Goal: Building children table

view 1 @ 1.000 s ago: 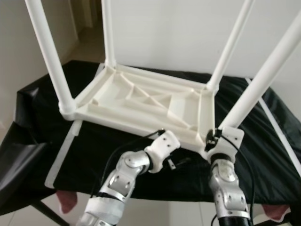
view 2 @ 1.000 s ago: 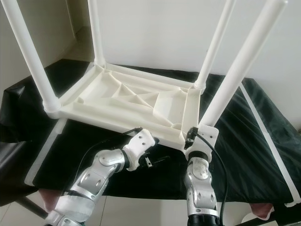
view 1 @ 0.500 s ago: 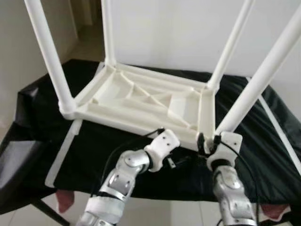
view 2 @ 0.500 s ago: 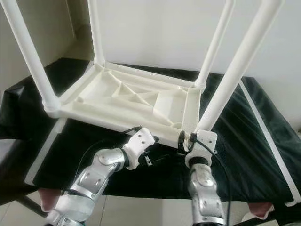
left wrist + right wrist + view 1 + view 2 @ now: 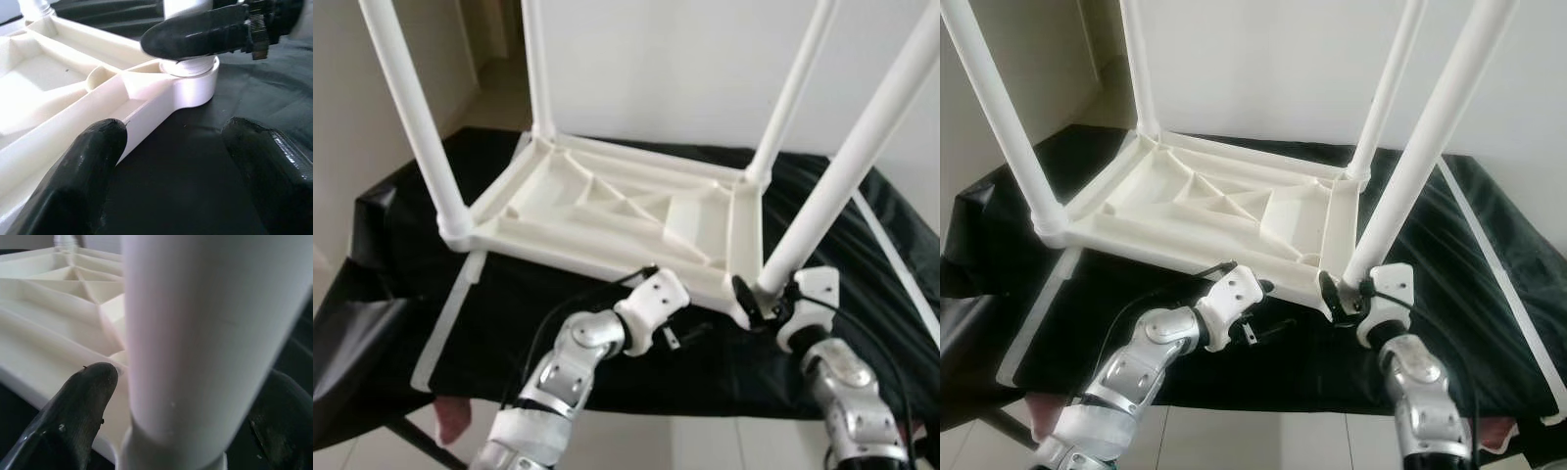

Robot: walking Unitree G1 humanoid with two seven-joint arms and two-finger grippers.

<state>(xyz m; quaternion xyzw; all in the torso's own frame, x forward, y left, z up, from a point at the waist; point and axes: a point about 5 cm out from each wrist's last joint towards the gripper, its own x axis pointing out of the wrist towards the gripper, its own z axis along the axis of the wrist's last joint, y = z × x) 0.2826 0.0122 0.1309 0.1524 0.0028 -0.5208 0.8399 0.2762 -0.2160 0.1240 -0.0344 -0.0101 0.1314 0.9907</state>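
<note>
Children's table: the white plastic table top (image 5: 617, 211) lies upside down on the bench (image 5: 558, 323), which is draped in black cloth, with four white legs standing up from its corners.
Near-right leg: the leg (image 5: 847, 171) rises at a slant from the socket (image 5: 193, 81) at the table's near right corner, close to the bench's front edge.
Right gripper: the right gripper (image 5: 766, 299) sits at the base of that leg, one black finger (image 5: 73, 416) on each side of the tube; jaws spread around the leg, and whether they press on it is hard to judge, since the wrist view is very close.
Left gripper: the left gripper (image 5: 171, 166) hovers over the black cloth just in front of the table's near long edge, pointing at the same corner; jaws apart, holding nothing.
Loose parts: a flat white strip (image 5: 450, 318) lies on the cloth by the bench's left edge, and another white strip (image 5: 891, 264) runs along the right side.
</note>
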